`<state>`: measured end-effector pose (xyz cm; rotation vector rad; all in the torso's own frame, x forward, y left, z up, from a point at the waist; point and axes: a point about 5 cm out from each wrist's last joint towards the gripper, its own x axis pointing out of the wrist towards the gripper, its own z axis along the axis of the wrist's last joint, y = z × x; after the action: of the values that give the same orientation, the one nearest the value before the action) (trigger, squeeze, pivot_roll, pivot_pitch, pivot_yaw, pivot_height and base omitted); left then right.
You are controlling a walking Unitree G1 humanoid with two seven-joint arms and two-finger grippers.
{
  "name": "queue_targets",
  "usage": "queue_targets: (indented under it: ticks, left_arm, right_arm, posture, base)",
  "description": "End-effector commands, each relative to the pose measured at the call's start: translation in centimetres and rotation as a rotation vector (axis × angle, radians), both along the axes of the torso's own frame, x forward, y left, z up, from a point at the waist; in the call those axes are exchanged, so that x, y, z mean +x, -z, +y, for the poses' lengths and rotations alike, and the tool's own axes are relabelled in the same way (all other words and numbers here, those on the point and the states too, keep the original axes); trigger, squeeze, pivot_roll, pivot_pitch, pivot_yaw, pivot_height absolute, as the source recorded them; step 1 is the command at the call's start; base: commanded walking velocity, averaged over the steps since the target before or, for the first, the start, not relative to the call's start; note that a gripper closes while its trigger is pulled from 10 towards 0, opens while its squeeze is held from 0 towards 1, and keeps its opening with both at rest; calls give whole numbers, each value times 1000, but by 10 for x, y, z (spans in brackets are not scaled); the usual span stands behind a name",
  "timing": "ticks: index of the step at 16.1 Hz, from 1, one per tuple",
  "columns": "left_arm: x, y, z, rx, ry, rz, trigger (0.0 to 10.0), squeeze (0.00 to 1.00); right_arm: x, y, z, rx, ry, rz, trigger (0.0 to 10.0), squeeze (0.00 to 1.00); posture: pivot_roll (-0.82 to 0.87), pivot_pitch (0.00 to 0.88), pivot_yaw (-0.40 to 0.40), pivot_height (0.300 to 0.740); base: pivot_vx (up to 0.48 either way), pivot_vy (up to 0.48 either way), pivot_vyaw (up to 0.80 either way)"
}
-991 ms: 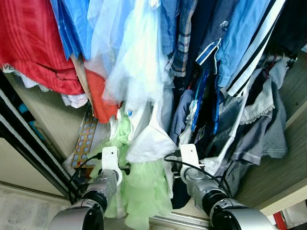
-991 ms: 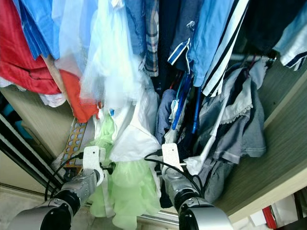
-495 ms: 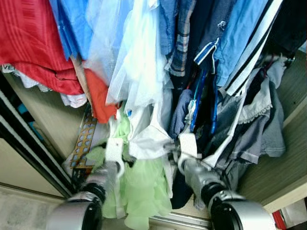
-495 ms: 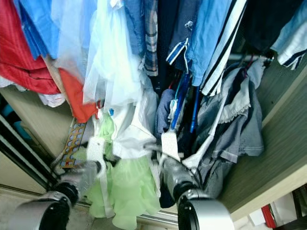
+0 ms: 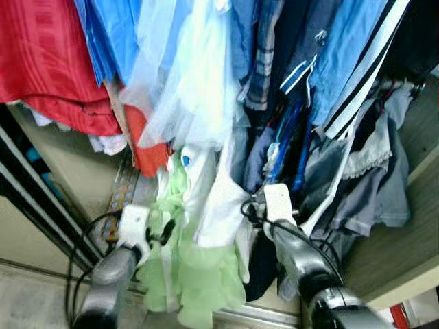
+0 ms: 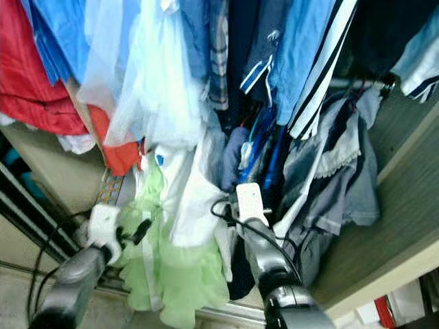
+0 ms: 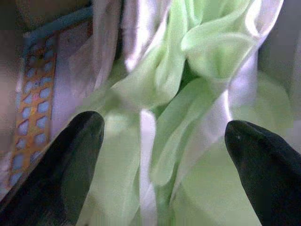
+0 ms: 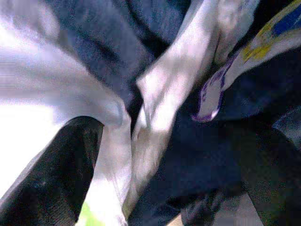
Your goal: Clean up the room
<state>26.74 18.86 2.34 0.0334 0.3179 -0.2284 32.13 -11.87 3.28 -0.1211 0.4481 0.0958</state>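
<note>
Over the last second the left gripper (image 7: pixel 160 155) has drawn back toward the wardrobe's lower left edge while the right gripper (image 8: pixel 164 155) has pushed deeper among the hanging clothes — likely tucking garments in so the wardrobe can be shut. The left fingers (image 7: pixel 61 165) stand wide apart before the pale green dress (image 5: pixel 199 274), gripping nothing; the right fingers are also spread, with the white shirt (image 5: pixel 219 199) and dark clothes (image 8: pixel 197 155) between them. The red garment (image 5: pixel 48 62), blue shirts (image 5: pixel 357 48) and grey clothes (image 5: pixel 370 185) crowd the rail — easy to snag.
</note>
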Motion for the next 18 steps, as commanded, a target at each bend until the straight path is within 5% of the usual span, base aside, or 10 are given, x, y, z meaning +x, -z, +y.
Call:
queue_targets:
  ticks: [1, 5, 6, 9, 12, 14, 16, 18]
  left_arm:
    - [-2, -8, 4, 9, -3, -27, 10000, 0]
    - [-27, -22, 24, -26, -85, -85, 10000, 0]
    - [-36, -40, 22, -36, -67, -166, 10000, 0]
    - [-47, -53, 13, -74, -21, -191, 10000, 0]
    - [-71, -56, 2, -35, 88, -179, 10000, 0]
    - [-81, -54, 4, 34, 60, -161, 10000, 0]
    - [-86, -57, -2, -36, 129, -129, 10000, 0]
    - [-82, -66, -9, -81, 96, -184, 10000, 0]
  right_arm:
    - [-2, -2, -4, -5, -7, 8, 10000, 0]
    - [-36, 2, -13, 3, -37, 51, 10000, 0]
    - [-51, -7, -18, -45, -78, 6, 10000, 0]
    - [-63, -19, -30, -147, -141, -45, 10000, 0]
    - [-80, -31, -38, -65, -169, -15, 10000, 0]
    - [-90, -35, -43, -119, -184, 5, 10000, 0]
    - [-98, -38, -49, -131, -205, 30, 10000, 0]
    - [-91, -56, -51, -162, -191, -169, 10000, 0]
  posture:
    - [-106, 0, -31, 740]
    - [-98, 0, -35, 740]
    - [-98, 0, -31, 740]
    - [-96, 0, -29, 740]
    - [-103, 0, -40, 740]
    - [-110, 0, -39, 740]
    - [-118, 0, -30, 740]
    - [-113, 0, -36, 740]
  base:
    - [0, 0, 0]
    - [0, 0, 0]
    - [0, 0, 0]
    - [0, 0, 0]
    - [0, 0, 0]
    - [0, 0, 0]
    - [0, 0, 0]
    - [0, 0, 0]
